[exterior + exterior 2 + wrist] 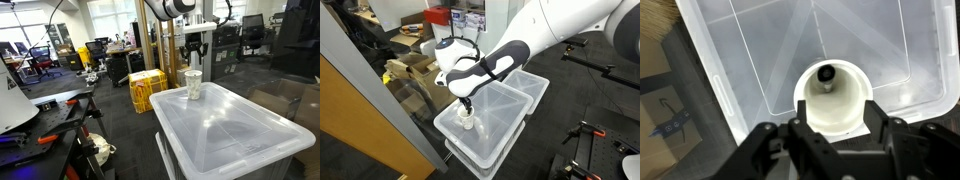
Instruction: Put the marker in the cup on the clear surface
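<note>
My claw point(195, 58) | partly open, holding nothing, hovering just above the small whitish opaque cup point(833, 108) | thin black marker point(826, 73) standing inside that cup | cup upright near a corner of the large translucent whitish plastic bin-lid table point(240, 130)

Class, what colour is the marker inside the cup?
The marker is black; the wrist view shows it best.
</note>
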`<move>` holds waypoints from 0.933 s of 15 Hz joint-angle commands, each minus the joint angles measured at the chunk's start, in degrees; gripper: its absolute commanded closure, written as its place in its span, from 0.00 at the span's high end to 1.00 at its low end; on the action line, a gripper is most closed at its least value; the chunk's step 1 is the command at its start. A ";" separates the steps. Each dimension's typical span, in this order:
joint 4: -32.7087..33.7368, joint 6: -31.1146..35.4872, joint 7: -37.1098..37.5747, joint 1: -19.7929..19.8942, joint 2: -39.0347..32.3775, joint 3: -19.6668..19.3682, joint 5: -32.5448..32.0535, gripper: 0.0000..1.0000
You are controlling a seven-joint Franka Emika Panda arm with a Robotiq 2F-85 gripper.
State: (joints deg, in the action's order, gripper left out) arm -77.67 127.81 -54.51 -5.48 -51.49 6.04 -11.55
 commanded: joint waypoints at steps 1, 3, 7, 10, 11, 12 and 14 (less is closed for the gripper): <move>3.71 -2.05 1.52 -1.07 -2.34 -0.37 -1.30 0.59; 4.43 -2.18 1.58 -1.28 -3.17 -0.40 -1.24 0.58; 5.72 -2.51 1.65 -1.39 -4.53 -0.49 -1.12 0.57; 6.72 -2.78 1.47 -1.24 -5.48 -0.31 -0.84 0.56; 6.95 -2.83 1.41 -1.19 -5.71 -0.24 -0.75 0.53; 7.24 -2.91 1.44 -1.20 -5.96 -0.25 -0.73 0.46; 7.74 -3.08 1.42 -1.12 -6.44 -0.20 -0.61 0.35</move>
State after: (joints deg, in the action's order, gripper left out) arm -72.85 127.14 -54.51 -6.26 -56.59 6.04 -11.55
